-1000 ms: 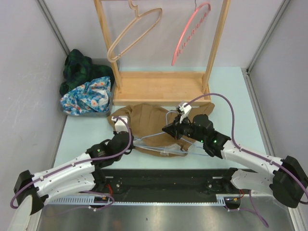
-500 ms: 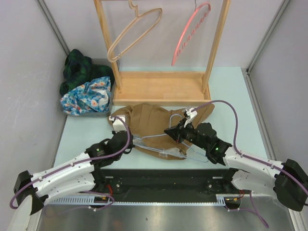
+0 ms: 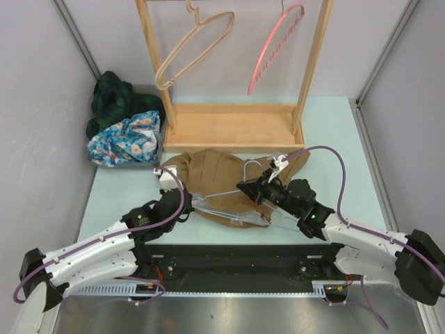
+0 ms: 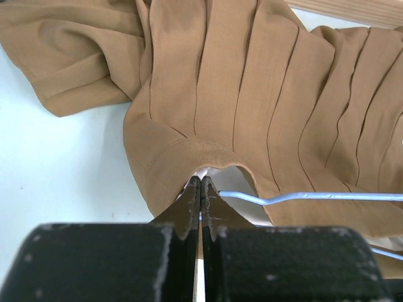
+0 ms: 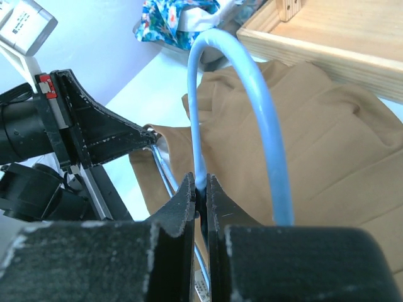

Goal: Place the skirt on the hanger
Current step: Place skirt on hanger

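Shifted slightly right since before: right fingers [image 5: 192,194] and the hanger [image 5: 252,82] they carry.
They are clamped on its blue wire at the hook; left fingers [image 4: 200,189] are closed, pinching the waistband of the skirt [image 4: 252,94], which lies crumpled on the desk [image 3: 125,195] before the rack [image 3: 229,125].
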Controlling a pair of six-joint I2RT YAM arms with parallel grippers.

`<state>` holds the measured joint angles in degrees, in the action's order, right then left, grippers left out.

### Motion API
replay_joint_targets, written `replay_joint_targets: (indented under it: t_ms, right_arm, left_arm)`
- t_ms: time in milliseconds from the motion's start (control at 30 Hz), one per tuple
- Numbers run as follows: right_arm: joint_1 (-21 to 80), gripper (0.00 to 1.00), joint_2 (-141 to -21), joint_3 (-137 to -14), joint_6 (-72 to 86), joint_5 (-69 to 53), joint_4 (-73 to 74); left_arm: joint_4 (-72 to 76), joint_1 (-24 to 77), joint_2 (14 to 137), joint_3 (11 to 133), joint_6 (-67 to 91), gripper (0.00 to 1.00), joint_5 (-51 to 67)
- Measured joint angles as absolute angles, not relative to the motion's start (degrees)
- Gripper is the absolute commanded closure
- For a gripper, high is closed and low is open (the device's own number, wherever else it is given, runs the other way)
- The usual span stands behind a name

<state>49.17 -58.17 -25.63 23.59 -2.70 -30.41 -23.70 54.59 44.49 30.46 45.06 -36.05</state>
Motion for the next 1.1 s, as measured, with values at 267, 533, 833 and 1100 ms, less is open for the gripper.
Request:
replay_joint_targets:
  t_ms: [267,533,833,1100]
  right_arm:
    - [48.51,1.0,-62.04,-26.61,24.01,-4.29,-36.01]
    - [48.1,1.0,-67.75,-27.66,25.78,-5.93,-42.52]
    - [48.31,1.0,-72.62,-27.55,26.5,-8.03,-44.27]
    - [48.58,1.0,-74.65,-27.09,27.38,-8.32,-47.03]
  left_arm:
    - [-24.47,54.5,46.06,32.36,44.97,1.0,-38.81]
    - [-24.6,54.28,49.41,34.96,44.36,1.0,-40.75]
    - [-19.55,54.5,49.3,34.28,44.56,1.0,-35.33]
    - [-20.01,54.52,49.5,34.28,45.63,0.7,-34.44]
